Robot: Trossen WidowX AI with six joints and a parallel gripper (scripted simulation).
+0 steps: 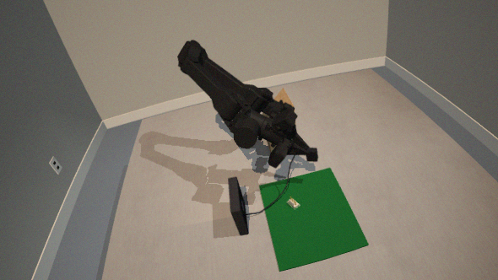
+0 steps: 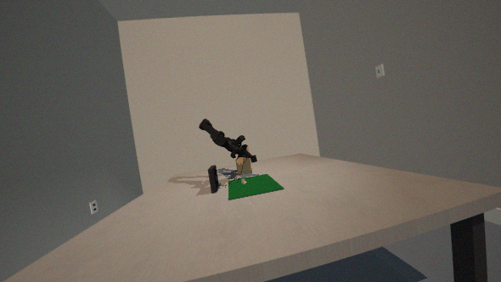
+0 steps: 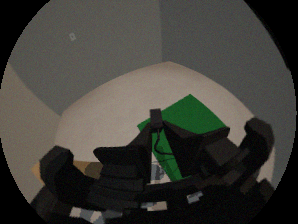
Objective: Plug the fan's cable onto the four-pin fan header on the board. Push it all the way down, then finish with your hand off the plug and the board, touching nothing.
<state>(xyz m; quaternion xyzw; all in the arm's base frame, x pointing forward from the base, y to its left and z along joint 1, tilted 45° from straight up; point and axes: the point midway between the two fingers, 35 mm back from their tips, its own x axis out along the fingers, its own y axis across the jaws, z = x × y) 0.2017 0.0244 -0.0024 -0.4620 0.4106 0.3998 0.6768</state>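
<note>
1. The gripper [image 1: 295, 153] jaws are clamping the plug, hidden between them, above the green board's [image 1: 325, 228] far edge.
2. The cable [image 1: 276, 196] is trailing to the fan [image 1: 237, 205] beside the board.
3. The header [image 1: 294, 204] is showing too small for pin detail.

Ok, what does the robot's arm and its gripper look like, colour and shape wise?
The arm is matte black all over, built from long boxy links with rounded, bulky joints. No markings or coloured parts show on it. The gripper is black too, tapering to short blocky fingers.
</note>
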